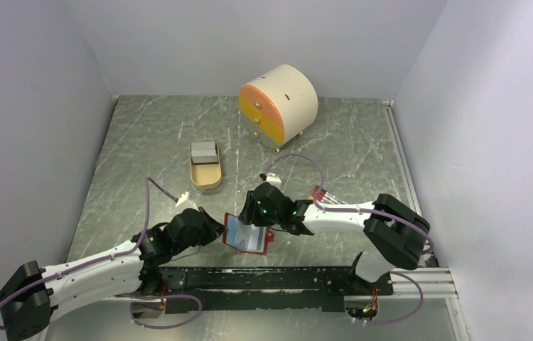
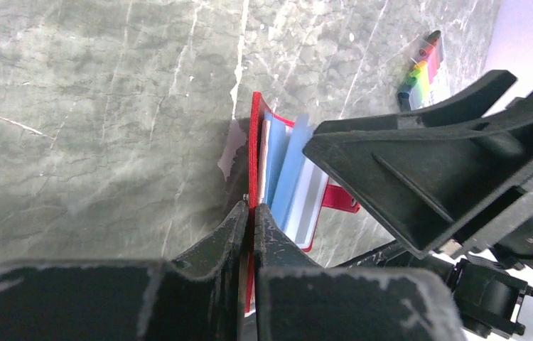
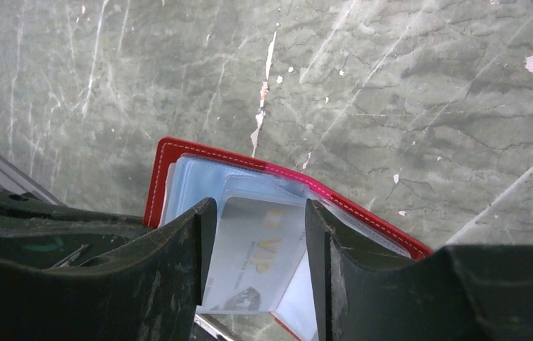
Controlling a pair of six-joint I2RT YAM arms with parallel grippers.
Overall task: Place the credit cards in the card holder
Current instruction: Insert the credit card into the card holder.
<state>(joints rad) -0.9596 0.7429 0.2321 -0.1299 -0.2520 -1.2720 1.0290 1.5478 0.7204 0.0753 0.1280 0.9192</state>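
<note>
The card holder (image 1: pixel 244 235), a red wallet with pale blue pockets, is held open just above the table's near edge. My left gripper (image 2: pixel 251 213) is shut on its red cover (image 2: pixel 255 142), pinching the edge. A silver credit card (image 3: pixel 256 256) marked VIP sits between the fingers of my right gripper (image 3: pixel 260 213), which is shut across its width. The card's top end is inside a translucent pocket of the card holder (image 3: pixel 207 153). More grey credit cards (image 1: pixel 204 151) lie stacked in the tan tray (image 1: pixel 207 181). From above, the right gripper (image 1: pixel 253 217) hangs over the wallet and the left gripper (image 1: pixel 222 233) is at its left edge.
A round cream cabinet (image 1: pixel 278 105) with orange and yellow drawers stands at the back. A bundle of rainbow-coloured sticks (image 2: pixel 421 71) lies on the table behind the right arm. Grey walls close in the marble-patterned table on three sides.
</note>
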